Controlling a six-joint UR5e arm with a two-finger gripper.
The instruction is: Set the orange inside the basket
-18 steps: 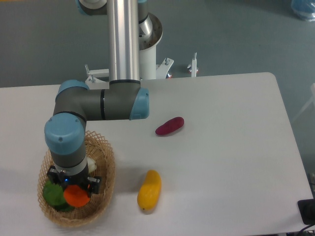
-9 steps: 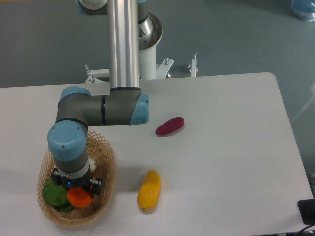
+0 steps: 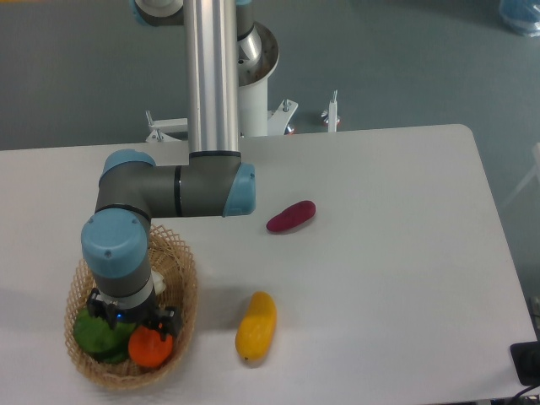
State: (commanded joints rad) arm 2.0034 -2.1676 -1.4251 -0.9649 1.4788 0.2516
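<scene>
Red-orange and round, the orange (image 3: 151, 348) sits low inside the basket (image 3: 184, 291), against the right part of its wicker wall and touching a green thing (image 3: 97, 334) on its left. Directly above it hangs the pincer (image 3: 137, 325), whose dark fingers reach down to the top of the fruit; they have let go of it. Something pale (image 3: 158, 283) peeks out behind the arm (image 3: 160, 190), deeper in the basket.

By the look of things the placing step is at its end: the fruit seems to rest on the basket floor. The next move would call for a straight lift out, so nothing catches the straw rim. On the table (image 3: 388, 278) a yellow fruit (image 3: 256, 326) and a purple-red one (image 3: 291, 216) lie well apart from the basket.
</scene>
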